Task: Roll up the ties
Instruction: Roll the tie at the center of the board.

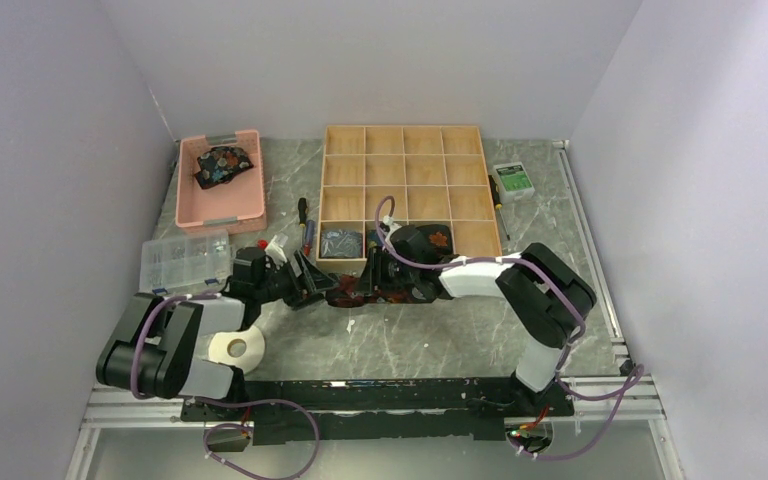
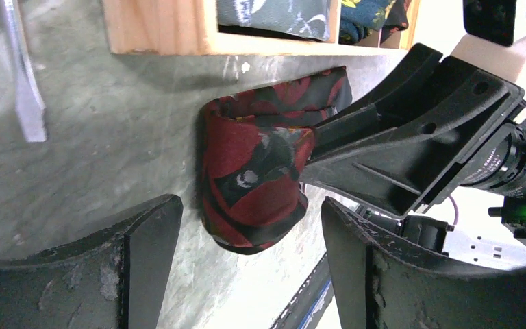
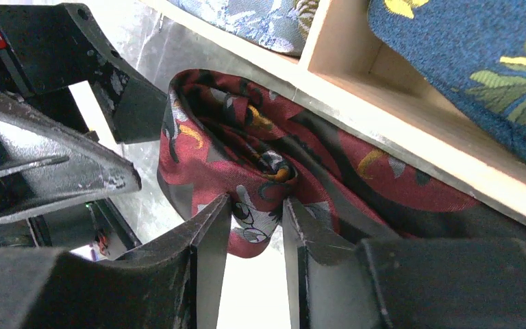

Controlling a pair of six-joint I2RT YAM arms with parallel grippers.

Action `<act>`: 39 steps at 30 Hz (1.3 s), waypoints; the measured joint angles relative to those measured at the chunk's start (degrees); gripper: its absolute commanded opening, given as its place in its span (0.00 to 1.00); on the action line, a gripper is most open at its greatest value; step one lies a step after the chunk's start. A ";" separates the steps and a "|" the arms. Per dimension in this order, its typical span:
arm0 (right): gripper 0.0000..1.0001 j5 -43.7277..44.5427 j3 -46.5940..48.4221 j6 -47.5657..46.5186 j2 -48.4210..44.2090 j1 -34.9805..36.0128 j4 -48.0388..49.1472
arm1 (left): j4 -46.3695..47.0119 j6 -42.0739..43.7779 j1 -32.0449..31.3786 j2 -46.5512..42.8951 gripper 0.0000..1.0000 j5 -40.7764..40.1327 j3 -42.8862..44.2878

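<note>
Right fingers (image 3: 209,240) pinch the core of the maroon tie roll (image 3: 246,137), left fingers (image 2: 144,260) spread either side — close left gently round the coil so it can't spring loose.

A maroon rolled fabric necktie (image 3: 246,151), printed with black leaves, red blooms and flecks of orange and grey-white, sits on the grey marble-patterned counter (image 1: 410,340), which is veined in white. On its far side, a pale blond wooden grid tray (image 1: 405,160) shows a grey-blue necktie with lighter blue scrollwork (image 3: 260,17) and a dark blue necktie with yellow and green leaves (image 3: 466,68). Far left, a salmon-pink plastic bin (image 1: 222,210) frames a black necktie dotted with multicoloured flowers (image 1: 223,163). The left pincer (image 2: 246,226) and right pincer (image 3: 257,226) are matte black, scuffed pale grey. Purple cables (image 1: 145,340) trail over white arm shells (image 1: 470,278).
</note>
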 measured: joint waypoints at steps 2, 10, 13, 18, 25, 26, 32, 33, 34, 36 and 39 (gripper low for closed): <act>0.34 -0.17 0.00 0.09 0.39 -0.13 0.68 | 0.90 0.09 -0.72 0.94 0.77 0.44 0.50; 0.32 -2.14 0.00 0.26 2.67 -0.92 3.41 | 3.82 0.15 -2.60 6.12 0.74 1.79 2.19; 0.32 -2.84 0.00 0.28 2.95 -1.11 3.96 | 4.74 0.20 -3.04 7.41 0.70 2.36 2.75; 0.31 -3.04 -0.15 0.28 2.95 -1.11 4.55 | 5.73 0.72 -3.93 9.51 0.49 2.27 3.48; 0.35 -3.02 -0.63 0.24 2.95 -1.29 5.03 | 2.29 2.99 -5.68 10.03 0.20 0.55 5.40; 0.41 -3.02 -0.66 0.24 2.95 -1.33 5.03 | 1.29 3.26 -5.95 9.66 0.14 0.13 5.75; 0.66 -2.38 -1.64 0.74 0.94 -1.33 4.42 | -10.71 6.78 -8.76 4.22 0.03 -5.42 9.20; 0.67 -1.60 -2.25 0.59 -0.87 -1.29 3.26 | -13.73 7.58 -9.42 2.99 0.03 -7.10 10.19; 0.68 -1.07 -2.71 0.55 -2.51 -1.36 2.08 | -17.44 8.35 -10.14 1.77 0.03 -9.20 11.50; 0.68 0.33 -3.76 0.04 -6.16 -1.73 -0.26 | -24.94 9.86 -11.58 -0.22 0.03 -13.75 14.67; 0.68 2.78 -5.84 -1.16 -12.15 -2.67 -3.52 | -35.47 11.41 -13.70 -1.36 0.03 -21.09 20.06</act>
